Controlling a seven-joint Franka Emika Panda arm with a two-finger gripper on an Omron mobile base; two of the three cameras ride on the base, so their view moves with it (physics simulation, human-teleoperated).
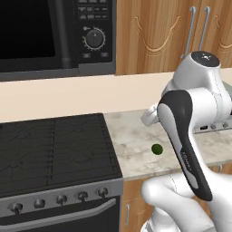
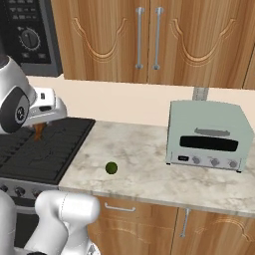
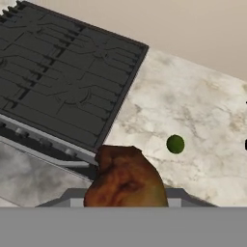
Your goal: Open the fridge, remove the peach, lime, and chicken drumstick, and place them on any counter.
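Drumstick [image 3: 126, 177]: brown, mottled and glossy; its thick meaty end faces my hand camera, hiding the taper and bone. In the right base view a thin orange-brown piece [image 2: 39, 132] hangs below my hand, above the stove.
Gripper [image 3: 126, 200]: held wide apart around the drumstick, which sits between my fingers; a finger shows at each side of the meat.
Lime [image 1: 157, 149]: small dark green ball, resting alone on the counter, near the front edge and just beside the stove's right side, apart from my hand.
Counter [image 2: 149, 164]: beige-grey marbled stone over brown wooden cabinets, running right from the stove.
Stove [image 1: 50, 149]: black top with cast grates, a row of round knobs and a bar handle on its front.
Toaster oven [image 2: 206, 135]: pale green, standing on the counter at the right, well apart from the lime, with a dark window and small knobs.
Microwave [image 1: 54, 31]: black, mounted above the stove, with a dial and buttons.
Wall cabinets [image 2: 149, 37]: brown wood with carved curves and two long silver handles.
Backsplash [image 1: 68, 97]: plain cream.
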